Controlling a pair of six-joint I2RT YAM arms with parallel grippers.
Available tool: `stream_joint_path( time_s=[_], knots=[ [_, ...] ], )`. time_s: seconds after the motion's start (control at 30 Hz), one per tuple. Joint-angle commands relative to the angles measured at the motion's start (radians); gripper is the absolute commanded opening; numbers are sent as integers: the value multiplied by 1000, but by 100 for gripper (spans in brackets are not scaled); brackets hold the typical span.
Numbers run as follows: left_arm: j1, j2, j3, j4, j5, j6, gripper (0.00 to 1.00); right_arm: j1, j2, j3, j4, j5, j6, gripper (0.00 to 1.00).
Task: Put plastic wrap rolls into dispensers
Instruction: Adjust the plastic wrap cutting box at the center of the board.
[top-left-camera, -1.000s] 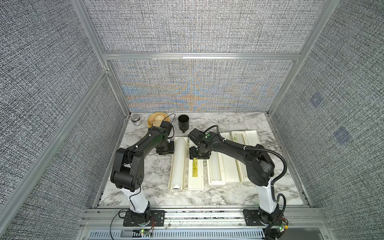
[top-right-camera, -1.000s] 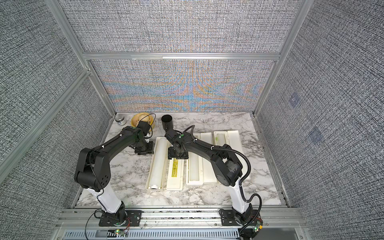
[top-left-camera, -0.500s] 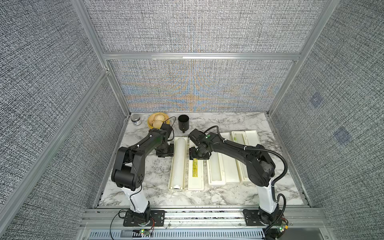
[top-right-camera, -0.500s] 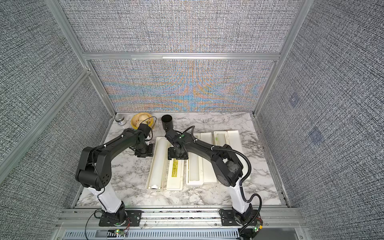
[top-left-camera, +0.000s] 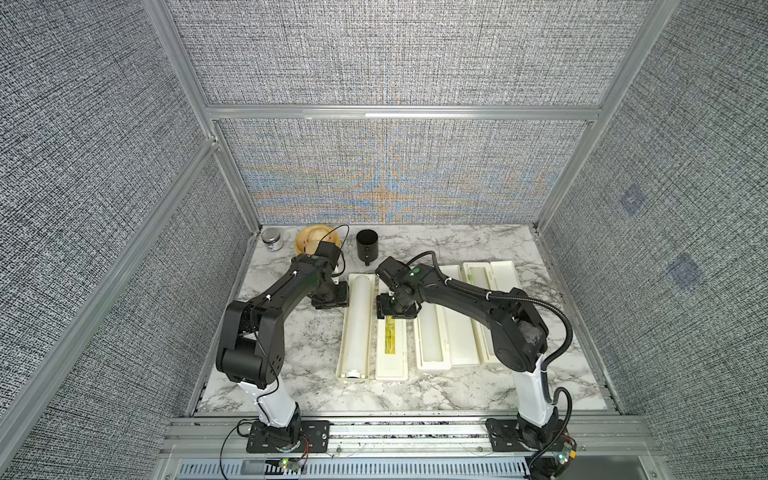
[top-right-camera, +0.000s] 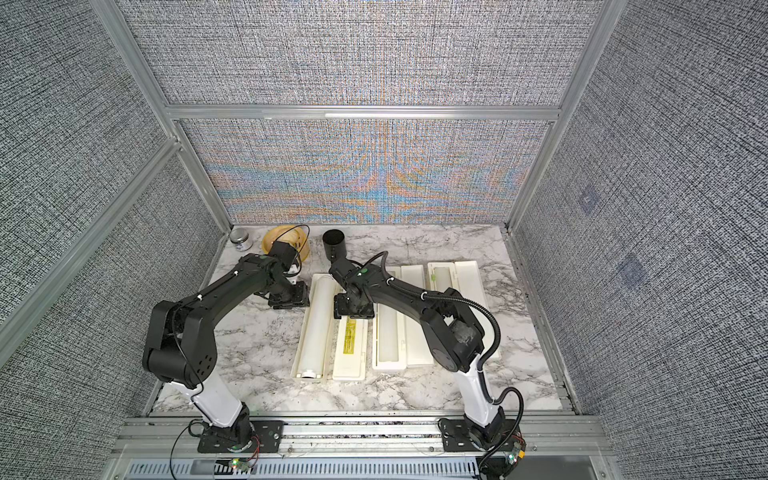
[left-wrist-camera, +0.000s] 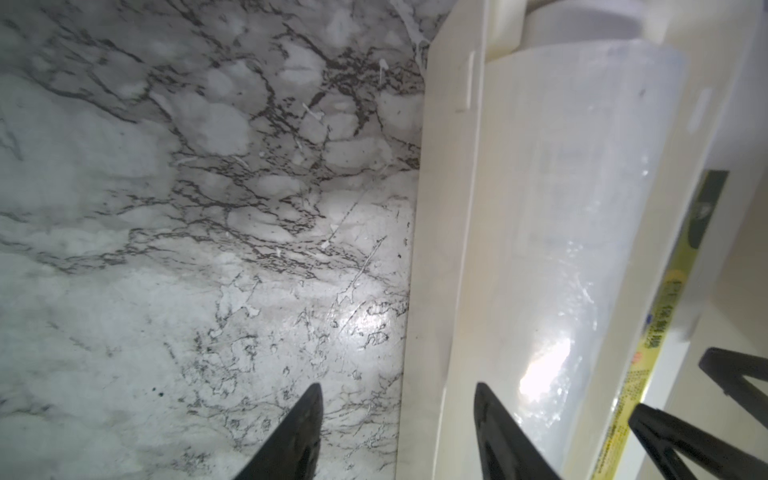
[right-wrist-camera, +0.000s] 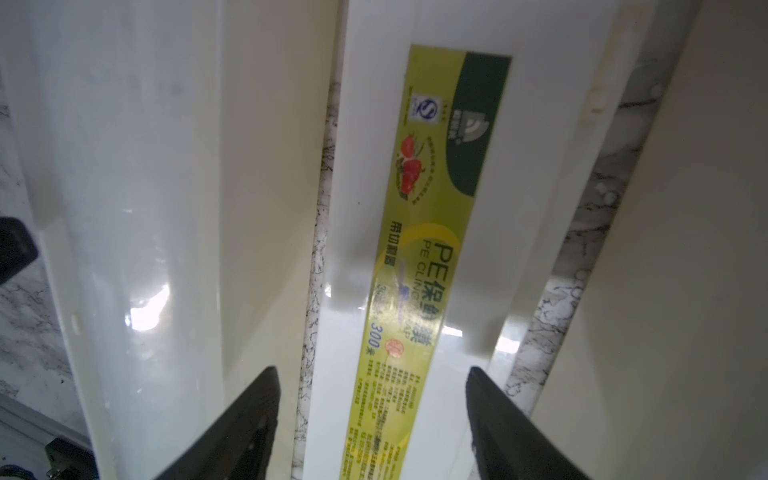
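Roll in place: one long translucent-white plastic wrap roll (top-left-camera: 358, 320) lies in the leftmost cream-white plastic dispenser box (top-left-camera: 343, 345). Its yellow-labelled lid (top-left-camera: 391, 340) lies open beside it on your grey-veined marble tabletop (top-left-camera: 303, 357). Your left gripper (left-wrist-camera: 397, 386) stands partly open astride that box's outer wall, gripping nothing. Your right gripper (right-wrist-camera: 372, 370) spreads wide over the lid; whether it touches, you cannot tell.

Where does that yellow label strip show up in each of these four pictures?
In a top view: the yellow label mid-table, on the lid beside the roll.
In a top view: same spot.
Left wrist: just past the roll.
Right wrist: picture's middle, roll alongside.
Shared landmark: that roll.
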Motion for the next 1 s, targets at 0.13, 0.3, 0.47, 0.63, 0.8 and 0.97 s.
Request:
stream_joint_path(
  time_s=[0.13,0.3,0.47,0.63,0.8,0.97],
  knots=[
    [2,50,-19,17,14,11,52,0,-16,-2,-13,10,-8,73],
    [0,78,-11,16,-23,1,45,3,-23,5,-33,42,-17,73],
    [-2,64,-24,8,-75,-25,36,3,-16,9,-44,53,-24,73],
    [-2,48,-51,15,-76,-58,26,8,8,38,-94,97,-41,73],
    [-2,23,-77,9,-97,-74,23,24,18,52,-103,148,-55,85],
    [-1,-17,-106,-8,-127,-77,22,35,72,78,-126,188,-48,87]
  ],
)
